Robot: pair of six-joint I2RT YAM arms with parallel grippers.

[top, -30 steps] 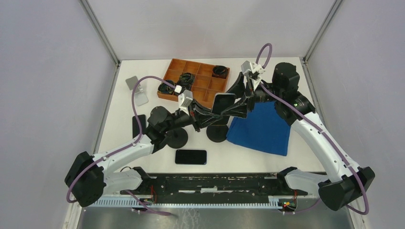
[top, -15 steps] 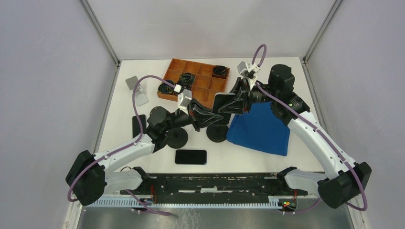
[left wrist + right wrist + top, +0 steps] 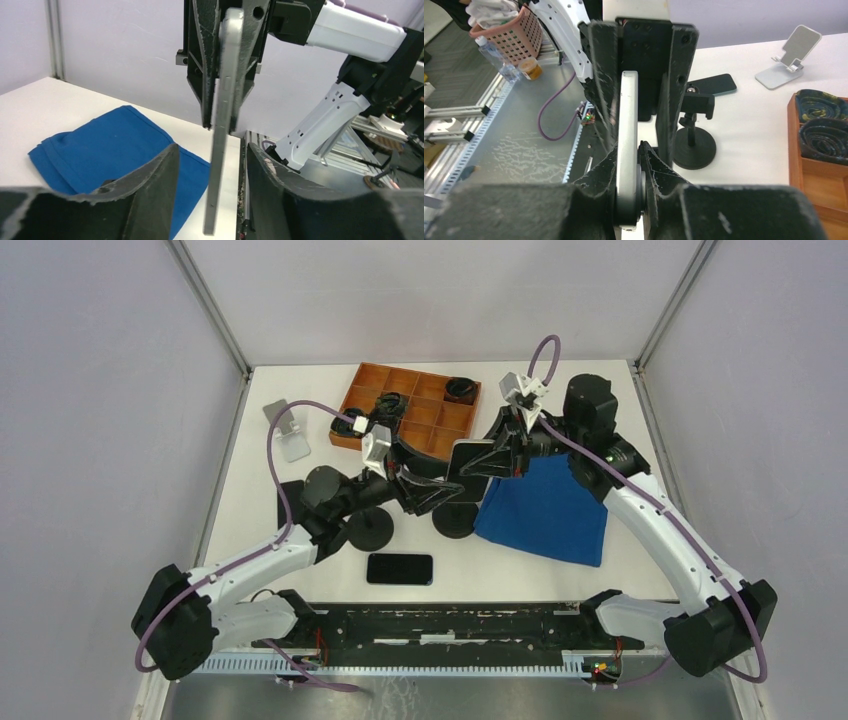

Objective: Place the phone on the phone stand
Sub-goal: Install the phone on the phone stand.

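We are looking at a plain blue cloth, an orange-brown tray, a white table, a purple cable, a glossy black phone, and a silver-edged phone.

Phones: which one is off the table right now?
The silver-edged phone, clamped upright in the right gripper. The others lie flat on the table: the front dark phone and the left dark phone.

The overhead camera sits high above and behind the robot, looking steeply down on the whole table, whose near edge lies at 6 o'clock. Each wrist camera looks forward at very close range. Both face the phone edge-on, from opposite sides, near centre. The overhead view shares it, just off centre toward 3 o'clock.
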